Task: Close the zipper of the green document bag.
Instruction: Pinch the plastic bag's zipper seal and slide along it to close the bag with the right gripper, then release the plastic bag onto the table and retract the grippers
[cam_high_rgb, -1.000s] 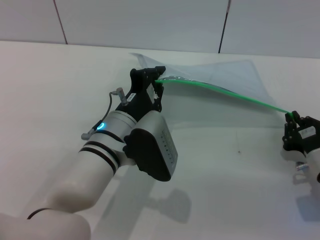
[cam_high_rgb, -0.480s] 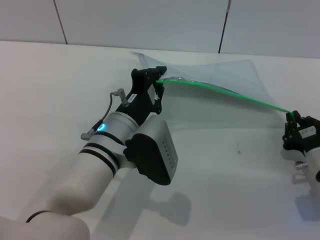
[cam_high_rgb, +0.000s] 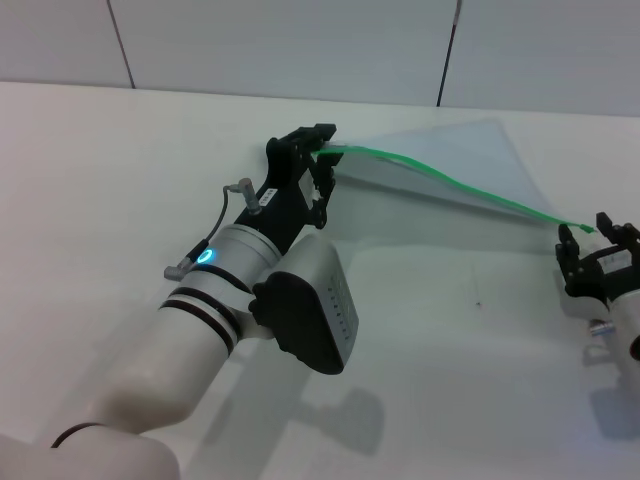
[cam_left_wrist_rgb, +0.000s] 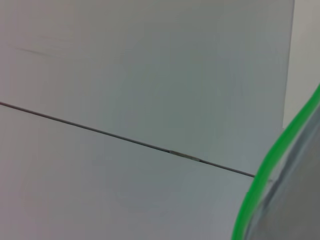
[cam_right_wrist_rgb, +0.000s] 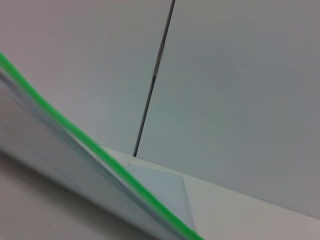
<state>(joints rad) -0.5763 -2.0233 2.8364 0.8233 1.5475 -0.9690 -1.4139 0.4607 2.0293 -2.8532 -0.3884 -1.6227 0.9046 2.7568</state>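
the green document bag (cam_high_rgb: 455, 165) is held up off the white table (cam_high_rgb: 100, 170) toward 1 o'clock in the head view, w/ the zipper (cam_high_rgb: 440, 180) running as a wavy green line along its near edge from the left gripper (cam_high_rgb: 318, 150) across to the right gripper (cam_high_rgb: 598, 240) at 3 o'clock. left jaws are pinched on the zip's left end; right jaws look spread, w/ the strip's other end right at them. the bag is translucent & nothing can be seen inside it; both wrist views catch only the green strip, the bag's film, the grey wall panels (cam_left_wrist_rgb: 125, 75) & some of the white table.
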